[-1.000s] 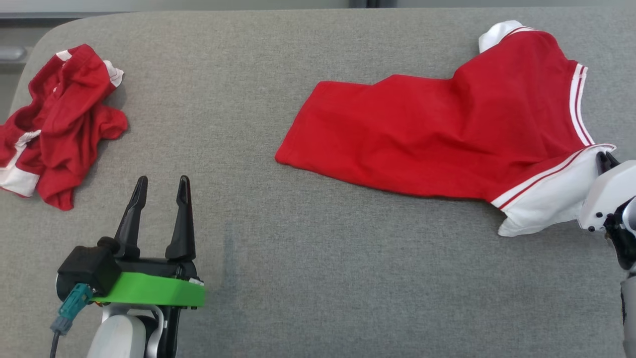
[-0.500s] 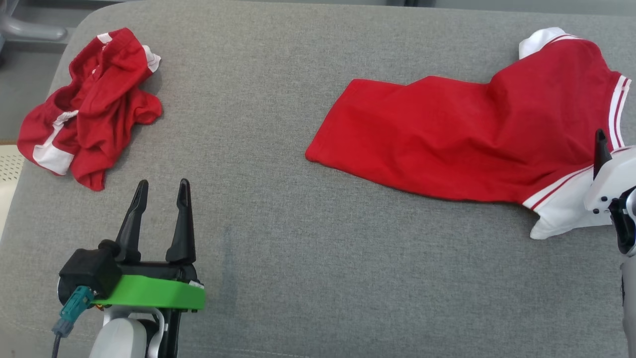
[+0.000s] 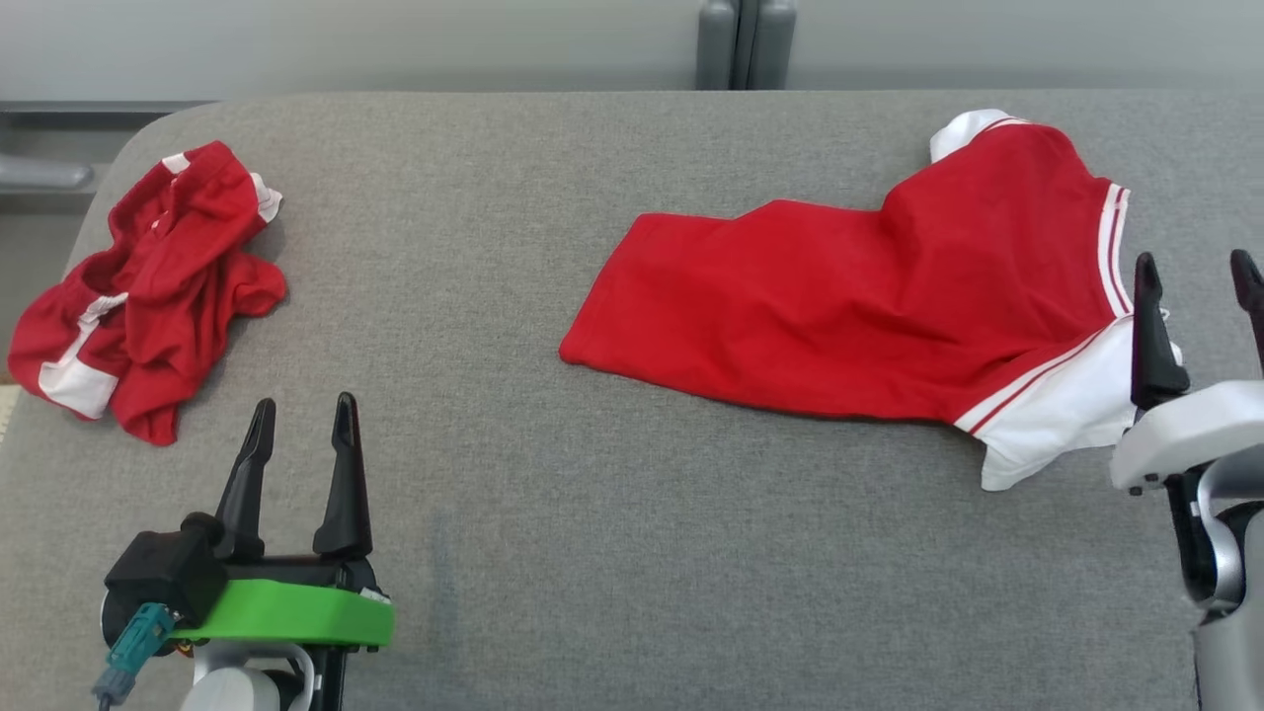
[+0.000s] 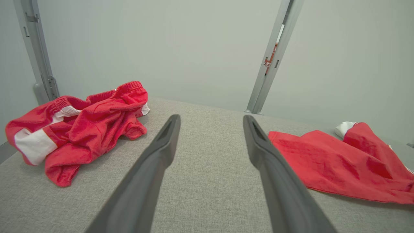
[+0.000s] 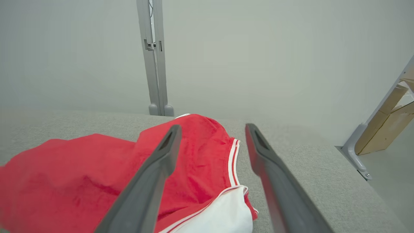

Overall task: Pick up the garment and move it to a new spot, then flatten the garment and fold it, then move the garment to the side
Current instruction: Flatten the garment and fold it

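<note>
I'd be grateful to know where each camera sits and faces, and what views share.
Head view: on the head, looking down at the grey table; left end effector and right end effector show.
Left wrist view: wrist-mounted, along its own fingers toward the crumpled garment.
Right wrist view: wrist-mounted, along its own fingers over the spread garment.
Shared: the spread garment.
</note>
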Available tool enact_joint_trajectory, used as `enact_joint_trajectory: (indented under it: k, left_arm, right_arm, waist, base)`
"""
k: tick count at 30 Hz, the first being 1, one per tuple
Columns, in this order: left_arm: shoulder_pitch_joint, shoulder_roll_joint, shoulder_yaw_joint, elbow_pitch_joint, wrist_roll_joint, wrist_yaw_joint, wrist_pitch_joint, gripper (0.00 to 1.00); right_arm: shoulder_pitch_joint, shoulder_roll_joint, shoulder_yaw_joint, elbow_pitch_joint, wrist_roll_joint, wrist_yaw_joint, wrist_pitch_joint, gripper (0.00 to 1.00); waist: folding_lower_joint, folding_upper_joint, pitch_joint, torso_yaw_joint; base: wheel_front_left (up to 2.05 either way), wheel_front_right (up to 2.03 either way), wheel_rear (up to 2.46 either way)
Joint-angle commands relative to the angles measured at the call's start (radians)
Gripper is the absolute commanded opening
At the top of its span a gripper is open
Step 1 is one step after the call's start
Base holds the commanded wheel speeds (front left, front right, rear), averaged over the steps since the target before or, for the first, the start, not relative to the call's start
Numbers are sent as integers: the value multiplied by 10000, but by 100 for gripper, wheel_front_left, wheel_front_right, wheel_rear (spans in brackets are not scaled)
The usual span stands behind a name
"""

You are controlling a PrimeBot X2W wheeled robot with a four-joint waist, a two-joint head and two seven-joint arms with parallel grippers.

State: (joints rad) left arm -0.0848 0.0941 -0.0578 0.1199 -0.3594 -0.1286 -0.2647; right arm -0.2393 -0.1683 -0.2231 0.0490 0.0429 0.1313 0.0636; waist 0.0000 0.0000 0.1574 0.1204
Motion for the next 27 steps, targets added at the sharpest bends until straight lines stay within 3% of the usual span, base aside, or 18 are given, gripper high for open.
enact_joint_trajectory:
  k: [1, 9, 22, 27]
  left_arm:
    - [206, -13, 87, -20, 80, -17, 6, 100]
    - [606, -25, 339, -45, 349, 78, 6, 100]
    - [805, -88, 489, 246, 423, 66, 6, 100]
    - [51, 145, 148, 995, 195, 10, 169, 100]
  right_arm:
    - [344, 59, 118, -147, 24, -10, -322, 100]
    - [1479, 345, 1052, -125, 76, -10, -1737, 100]
    - [1584, 408, 1640, 402, 391, -10, -1871, 100]
    - [1579, 464, 1636, 313, 401, -10, -1820, 100]
  waist:
    - [0, 0, -398, -375]
    - [0, 0, -831, -739]
    - [0, 0, -836, -848]
    - [0, 0, -670, -882]
  base:
    - [0, 0, 0]
    - [0, 0, 0]
    - [0, 0, 0]
    - [0, 0, 0]
